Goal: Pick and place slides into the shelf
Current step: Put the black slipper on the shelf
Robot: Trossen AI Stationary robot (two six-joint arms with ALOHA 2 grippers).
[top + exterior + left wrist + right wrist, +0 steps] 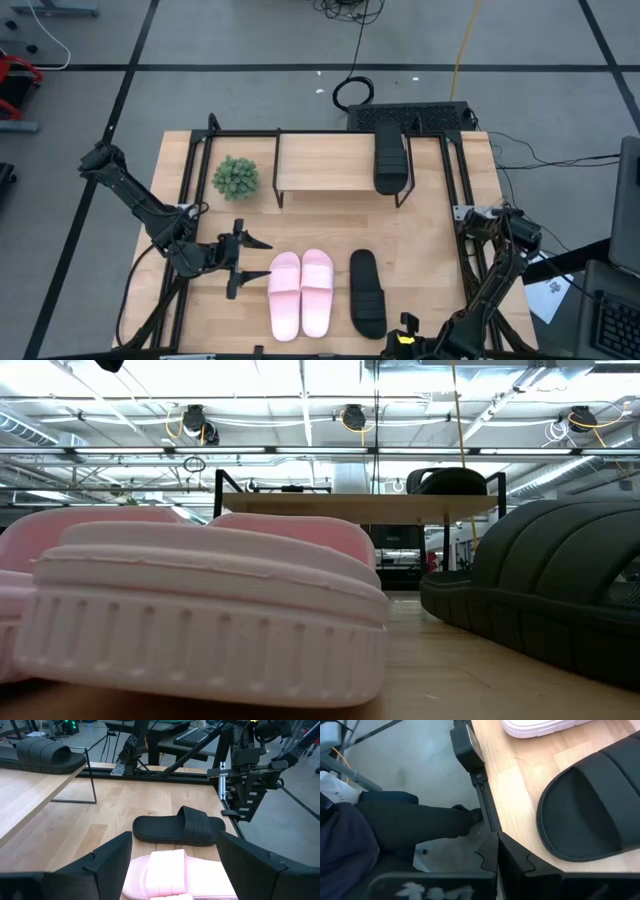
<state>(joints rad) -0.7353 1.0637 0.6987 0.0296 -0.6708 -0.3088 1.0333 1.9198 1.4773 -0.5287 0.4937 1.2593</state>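
Observation:
The shelf stands at the table's far side, and one black slide lies on its top board near the right end. The pink pair lies side by side near the table's near edge, soles on the wood. The second black slide lies just to their right. My left gripper is open, well above the table, just left of the pink pair. In the left wrist view the nearer pink slide shows between its fingers, untouched. My right gripper is shut at the near edge, beside the black slide.
A small green plant stands left of the shelf. Black frame rails run along the table's left and right sides. A person's dark trouser leg shows below the near edge. Bare wood lies between shelf and slides.

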